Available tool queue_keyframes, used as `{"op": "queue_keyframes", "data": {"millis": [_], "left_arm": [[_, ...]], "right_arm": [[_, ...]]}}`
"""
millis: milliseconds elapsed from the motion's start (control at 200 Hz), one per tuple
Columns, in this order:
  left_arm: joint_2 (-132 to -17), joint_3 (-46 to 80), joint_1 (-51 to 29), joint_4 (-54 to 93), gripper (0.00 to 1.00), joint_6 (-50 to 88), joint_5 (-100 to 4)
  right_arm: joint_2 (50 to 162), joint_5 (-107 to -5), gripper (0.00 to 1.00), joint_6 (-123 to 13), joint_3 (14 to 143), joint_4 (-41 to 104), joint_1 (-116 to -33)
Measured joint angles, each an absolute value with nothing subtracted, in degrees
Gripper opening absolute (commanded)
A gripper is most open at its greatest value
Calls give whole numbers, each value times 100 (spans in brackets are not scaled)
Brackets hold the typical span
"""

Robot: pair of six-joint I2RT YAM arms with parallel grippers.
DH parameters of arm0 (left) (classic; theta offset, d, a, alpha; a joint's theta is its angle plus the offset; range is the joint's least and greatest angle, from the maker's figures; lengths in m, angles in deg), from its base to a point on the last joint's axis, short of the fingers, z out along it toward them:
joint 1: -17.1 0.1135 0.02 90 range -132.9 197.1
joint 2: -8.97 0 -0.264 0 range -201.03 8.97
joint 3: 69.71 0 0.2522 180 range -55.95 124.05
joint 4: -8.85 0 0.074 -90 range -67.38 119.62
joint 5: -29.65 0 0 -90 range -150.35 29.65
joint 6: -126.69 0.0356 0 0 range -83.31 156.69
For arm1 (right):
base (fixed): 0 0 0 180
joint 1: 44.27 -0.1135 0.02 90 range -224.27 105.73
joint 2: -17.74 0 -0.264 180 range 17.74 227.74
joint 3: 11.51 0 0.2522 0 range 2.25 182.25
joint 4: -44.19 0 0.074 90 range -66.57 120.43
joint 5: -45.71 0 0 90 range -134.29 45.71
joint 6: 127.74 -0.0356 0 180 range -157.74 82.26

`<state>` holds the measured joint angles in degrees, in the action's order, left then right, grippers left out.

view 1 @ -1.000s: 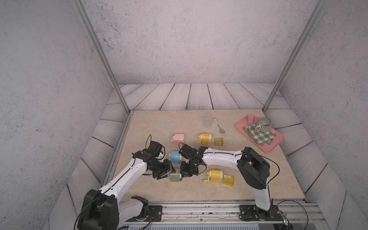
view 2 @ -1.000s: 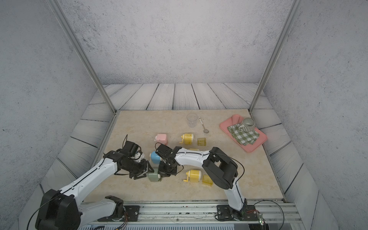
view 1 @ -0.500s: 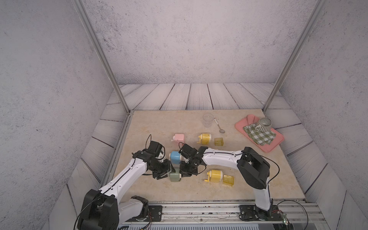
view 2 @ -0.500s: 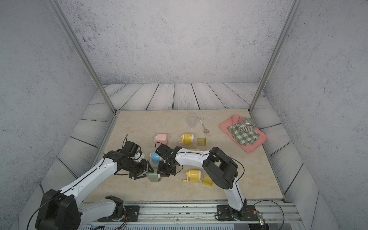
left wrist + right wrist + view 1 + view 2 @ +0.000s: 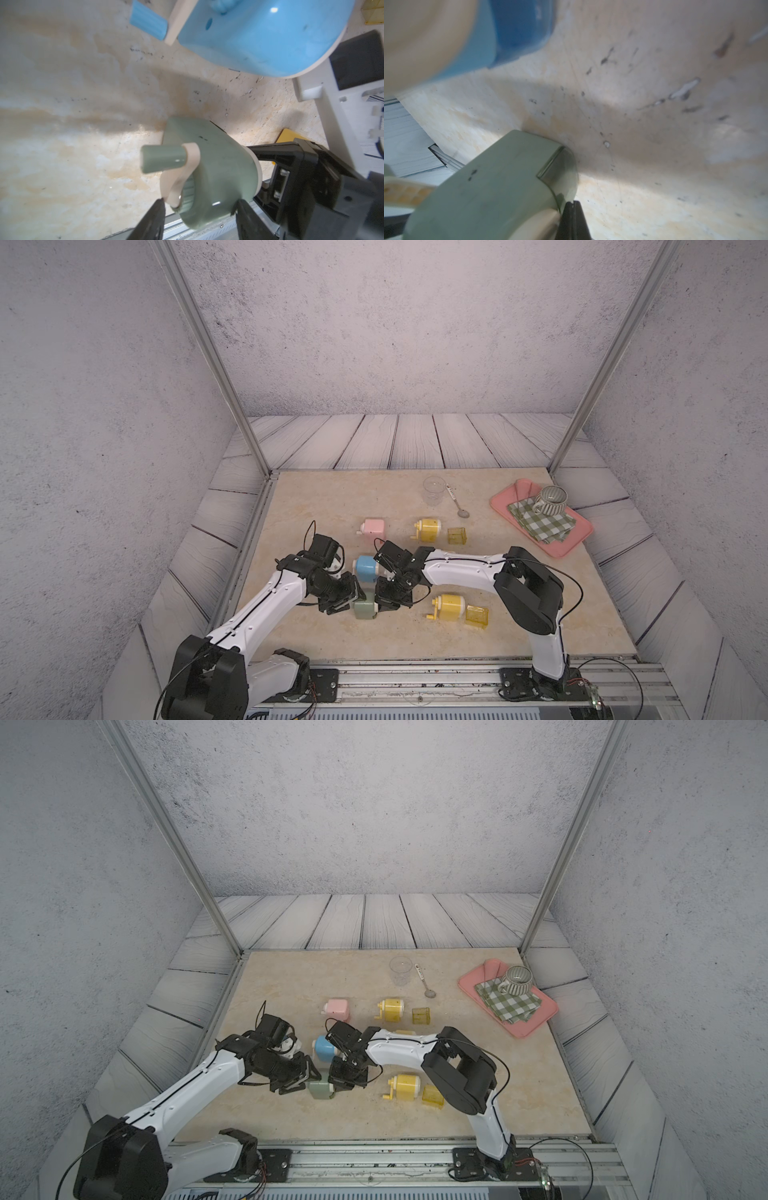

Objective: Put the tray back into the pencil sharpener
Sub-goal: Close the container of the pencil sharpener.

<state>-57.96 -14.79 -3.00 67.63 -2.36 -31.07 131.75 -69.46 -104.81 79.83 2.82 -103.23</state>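
top views, task thing: green sharpener (image 5: 365, 609), a rounded sage plastic body with a cream crank arm, lies on the beige marbled tabletop (image 5: 332, 506) near the front edge, between the two grippers.
top views, left gripper (image 5: 338, 601): at the crank end of the green sharpener, fingers on either side of it.
top views, right gripper (image 5: 388, 601): at the opposite end of the green sharpener, touching it; both top views show this (image 5: 347, 1079).
top views, neighbours: glossy blue plastic sharpener (image 5: 365, 567) just behind the green sharpener; pale pink sharpener (image 5: 373, 527) further back; two yellow sharpeners (image 5: 449, 607) (image 5: 429, 529), each with a see-through yellow tray (image 5: 476, 615) (image 5: 456, 536) beside it.
left wrist, tool state: left gripper (image 5: 198, 206) is partly closed, its black fingers (image 5: 151, 222) against both sides of the green sharpener (image 5: 218, 166) and holding it.
left wrist, crank: green cylindrical handle (image 5: 163, 159) points to the left of the picture.
right wrist, tray: dark green glossy tray (image 5: 560, 168) sits in the end of the green sharpener (image 5: 500, 182), a thin seam around it; whether it is fully home i cannot tell.
right wrist, tool state: right gripper (image 5: 572, 216) has its jaws pressed together, holding nothing, tips against the tray's face.
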Motion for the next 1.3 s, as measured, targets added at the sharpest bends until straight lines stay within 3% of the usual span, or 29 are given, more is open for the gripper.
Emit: {"op": "queue_keyframes", "data": {"millis": [926, 1301], "left_arm": [[-5792, -1481, -300, 6763, 57, -260, -3123], [-5751, -1275, -302, 7128, 67, -217, -3359]], "right_arm": [[13228, -7138, 0, -10461, 7911, 456, -10183], [12933, -6659, 11, -9790, 8215, -287, -10118]]}}
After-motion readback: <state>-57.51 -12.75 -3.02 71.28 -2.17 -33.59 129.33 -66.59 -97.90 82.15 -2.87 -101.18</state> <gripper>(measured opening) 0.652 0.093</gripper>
